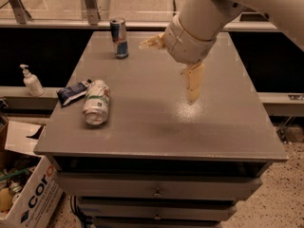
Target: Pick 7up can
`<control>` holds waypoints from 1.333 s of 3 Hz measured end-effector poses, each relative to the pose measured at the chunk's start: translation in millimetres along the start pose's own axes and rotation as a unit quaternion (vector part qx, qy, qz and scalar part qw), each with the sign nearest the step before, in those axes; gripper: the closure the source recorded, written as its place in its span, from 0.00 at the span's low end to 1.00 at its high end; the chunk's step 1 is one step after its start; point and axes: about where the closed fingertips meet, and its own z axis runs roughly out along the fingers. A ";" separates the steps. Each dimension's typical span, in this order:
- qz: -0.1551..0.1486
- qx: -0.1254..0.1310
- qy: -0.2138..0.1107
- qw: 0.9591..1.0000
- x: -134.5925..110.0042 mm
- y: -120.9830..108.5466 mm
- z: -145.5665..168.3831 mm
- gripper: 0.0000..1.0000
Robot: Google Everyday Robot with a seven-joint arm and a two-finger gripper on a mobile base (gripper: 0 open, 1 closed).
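The 7up can (pixel 96 102), white with green lettering, lies on its side near the left edge of the grey table (pixel 223 132). My gripper (pixel 166 73) hangs above the table's middle, to the right of the can and well apart from it. It is open and empty: one finger (pixel 151 42) points left and the other finger (pixel 194 82) points down at the tabletop.
A blue packet (pixel 73 92) lies touching the can's left side. A slim blue-and-silver can (pixel 118 38) stands upright at the back left. A soap dispenser (pixel 31 80) stands on a ledge to the left. A cardboard box (pixel 28 194) sits on the floor at lower left.
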 end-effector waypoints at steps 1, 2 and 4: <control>-0.018 0.013 -0.018 1.000 -4.9 -5.0 4.7 0.00; -0.064 0.021 -0.039 0.997 -19.7 -26.0 26.5 0.00; -0.152 0.000 -0.054 0.987 -46.3 -70.2 70.3 0.00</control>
